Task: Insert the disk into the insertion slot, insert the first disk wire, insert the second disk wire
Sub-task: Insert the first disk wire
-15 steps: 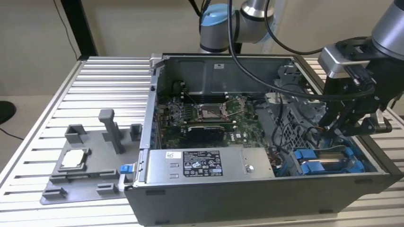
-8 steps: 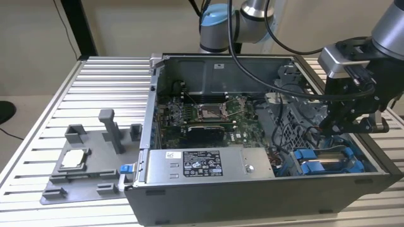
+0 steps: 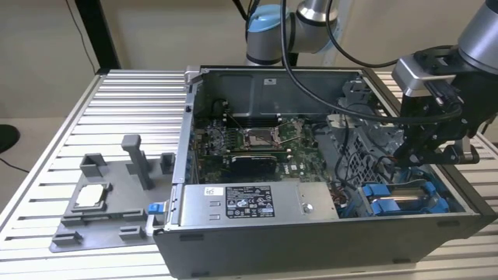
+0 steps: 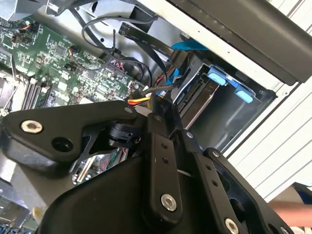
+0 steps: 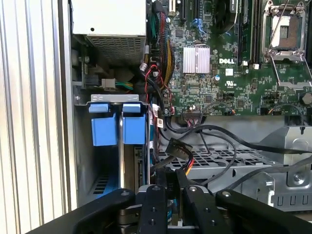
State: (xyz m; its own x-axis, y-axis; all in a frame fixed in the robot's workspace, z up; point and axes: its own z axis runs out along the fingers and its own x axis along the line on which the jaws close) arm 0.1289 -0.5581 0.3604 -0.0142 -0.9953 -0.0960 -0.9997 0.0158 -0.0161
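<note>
The disk [image 3: 406, 197], silver in its bright blue carrier, sits inside the insertion slot [image 3: 449, 195] at the case's corner on the exterior view's right. In both wrist views its blue tabs [image 5: 118, 129] [image 4: 217, 76] stand at the bay's mouth. My gripper [image 3: 402, 160] hangs just above and beside the bay. Its fingers [image 5: 157, 204] are drawn close together on a black disk wire connector [image 5: 175, 149] with red and yellow leads. The same leads [image 4: 140, 101] come out at the fingertips in the second wrist view. Another black disk wire [image 5: 229, 139] loops loose over the perforated cage.
The grey power-supply box [image 3: 257, 201] lies along the case's front wall, with the motherboard and its silver processor socket [image 3: 257, 137] behind it. A grey fixture plate [image 3: 101, 198] holding a small silver chip rests on the ribbed table [image 3: 132, 111] at the exterior view's left.
</note>
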